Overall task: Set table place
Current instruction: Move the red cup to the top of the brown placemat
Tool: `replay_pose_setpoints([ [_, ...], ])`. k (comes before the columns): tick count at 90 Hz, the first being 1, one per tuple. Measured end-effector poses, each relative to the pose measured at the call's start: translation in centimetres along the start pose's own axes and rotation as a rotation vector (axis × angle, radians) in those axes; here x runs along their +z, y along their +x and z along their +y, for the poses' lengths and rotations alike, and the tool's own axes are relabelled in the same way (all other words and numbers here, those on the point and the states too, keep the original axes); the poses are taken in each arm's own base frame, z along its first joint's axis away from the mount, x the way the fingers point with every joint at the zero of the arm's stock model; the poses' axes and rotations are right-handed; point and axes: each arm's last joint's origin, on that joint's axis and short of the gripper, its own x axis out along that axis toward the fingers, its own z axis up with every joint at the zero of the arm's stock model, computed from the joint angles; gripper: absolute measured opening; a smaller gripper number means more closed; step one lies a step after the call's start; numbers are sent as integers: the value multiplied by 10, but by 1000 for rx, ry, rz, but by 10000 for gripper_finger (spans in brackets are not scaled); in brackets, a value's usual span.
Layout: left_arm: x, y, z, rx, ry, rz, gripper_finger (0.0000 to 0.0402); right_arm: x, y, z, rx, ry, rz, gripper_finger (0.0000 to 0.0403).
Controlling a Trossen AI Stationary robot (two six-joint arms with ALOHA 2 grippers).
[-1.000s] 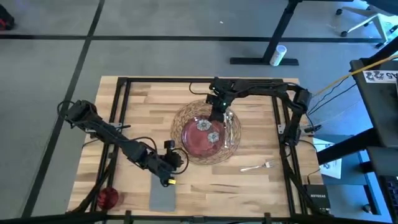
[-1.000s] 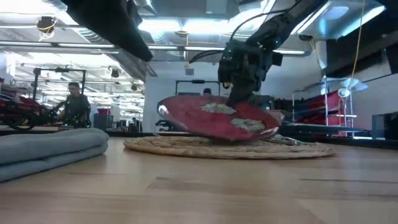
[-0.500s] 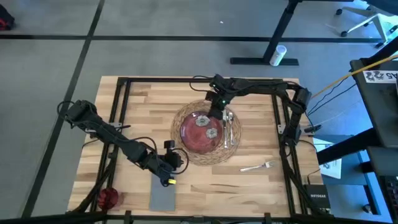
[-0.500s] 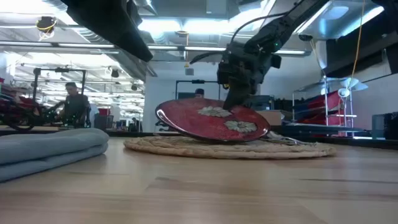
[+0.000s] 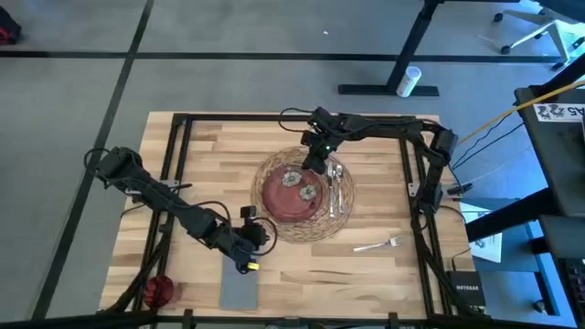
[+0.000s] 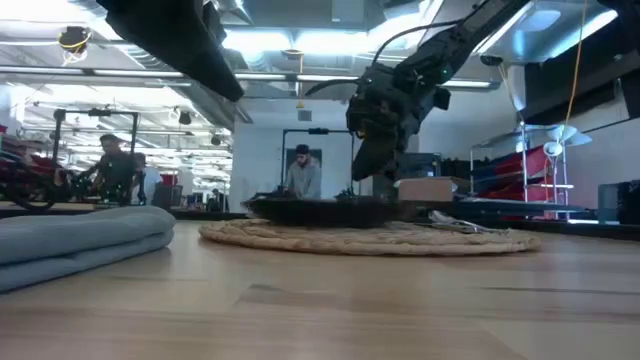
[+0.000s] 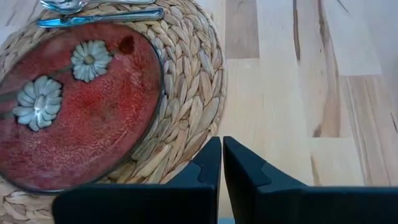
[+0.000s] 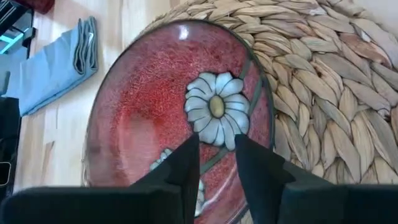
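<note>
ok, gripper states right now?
Left gripper: shut, empty, beside the mat.
Right gripper: open, holding nothing, over the plate.

One plate, one mat, one napkin, one cup, one fork.

Little lettering could be read. At the lower right of the high view, a small black box beside the table's corner carried white lettering that seemed to read "NETGEAR", though it was too small to be sure. At the right edge of the same view, a white sign on the dark equipment bore large dark characters, cut off by the frame and not legible. Elsewhere no text showed.
</note>
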Motion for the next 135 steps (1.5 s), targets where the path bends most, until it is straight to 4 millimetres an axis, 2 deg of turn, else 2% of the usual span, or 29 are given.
replay_pose_setpoints([
  [16, -3, 0, 2, 61, 11, 14, 0, 2, -8, 0, 0, -50, -20, 92],
  [31, -11, -1, 8, 142, 15, 74, 0, 3, -28, 15, -9, -210, -33, 75],
  [47, -18, -3, 13, 226, 25, 111, 0, -6, -44, 54, -126, -452, 81, 9],
  [59, -16, -3, 13, 262, 61, 85, 0, -15, -45, 86, -202, -607, 173, 7],
  [78, -18, -3, 15, 278, 89, 103, 0, -22, -34, 128, -131, -823, 188, 1],
  [106, -25, -4, 13, 124, 50, 236, 0, -29, -18, 161, -137, -970, 193, 0],
  [120, -32, -11, -4, -106, 26, 340, 0, -35, -12, 175, -146, -993, 207, 0],
  [135, -42, -29, -30, -195, 17, 371, 0, -44, -4, 195, -181, -1060, 229, 0],
])
